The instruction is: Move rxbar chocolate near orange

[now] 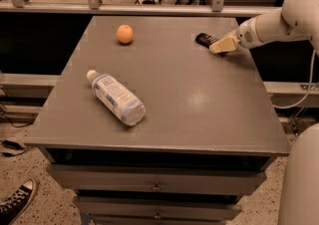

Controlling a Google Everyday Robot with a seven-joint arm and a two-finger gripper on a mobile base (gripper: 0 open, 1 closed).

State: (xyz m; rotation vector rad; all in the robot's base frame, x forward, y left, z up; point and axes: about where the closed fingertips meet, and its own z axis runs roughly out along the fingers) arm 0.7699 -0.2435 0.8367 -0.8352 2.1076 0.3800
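One rxbar chocolate point(203, 38) on the desk point(209, 114), and it sits up near the back edge, toward the back-right corner, lying flat with its dark wrapper angled across the surface. One orange point(124, 34) too, also close to the back edge but over toward the back-left corner, well apart from the bar. One clear water bottle point(117, 98) lies on its side in the left half of the desk, white cap pointing to the left edge, base pointing to the front edge. It lies nearer the front than both task things, so it is off the line between the bar and the orange; that line runs over plain grey desktop.

One gripper point(219, 47), cream-tipped, reaches in from the right edge on the white arm point(269, 25). It sits low over the desktop right against the bar's right end, touching it or just beside it. Whether it is clenched on the bar or released, I cannot tell from here.

Around the desk: drawers point(157, 186) below the front edge, a metal rail point(149, 9) running behind the back edge, a cable point(299, 94) hanging off past the right edge, and one black-and-white sneaker point(15, 204) on the speckled floor by the front-left corner.
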